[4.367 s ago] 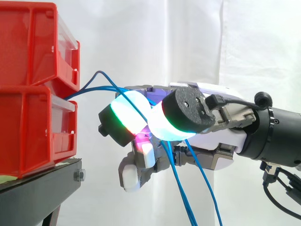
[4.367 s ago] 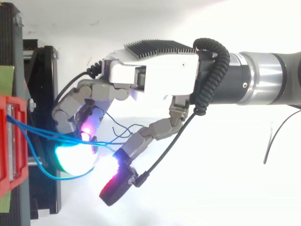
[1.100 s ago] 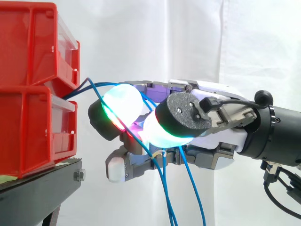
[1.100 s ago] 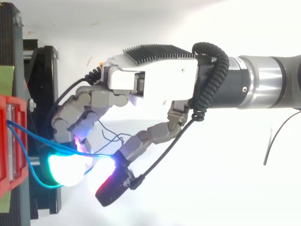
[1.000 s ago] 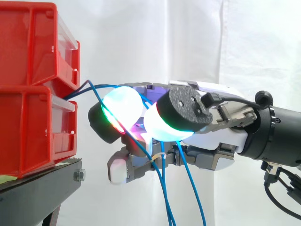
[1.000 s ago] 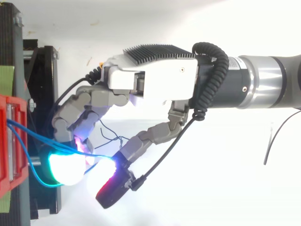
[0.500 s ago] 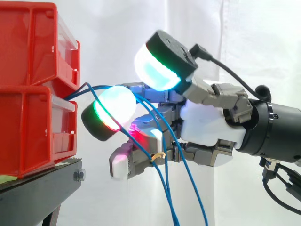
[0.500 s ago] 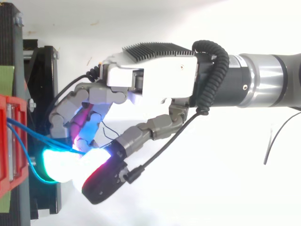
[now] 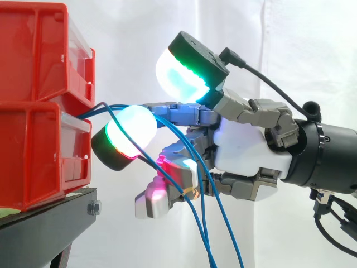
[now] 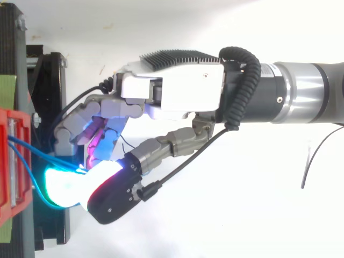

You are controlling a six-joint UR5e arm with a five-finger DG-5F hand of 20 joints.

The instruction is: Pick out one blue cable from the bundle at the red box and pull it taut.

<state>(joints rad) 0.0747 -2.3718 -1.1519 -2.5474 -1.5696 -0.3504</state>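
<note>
Blue cables (image 9: 202, 220) come out from between the two stacked red bins (image 9: 33, 111), run right through the hand (image 9: 245, 151), and hang down below it in slack curves. We see the hand just right of the bins, level with their gap. We cannot tell whether it grips any cable. The bins sit on a black stand (image 9: 50, 223).
</note>
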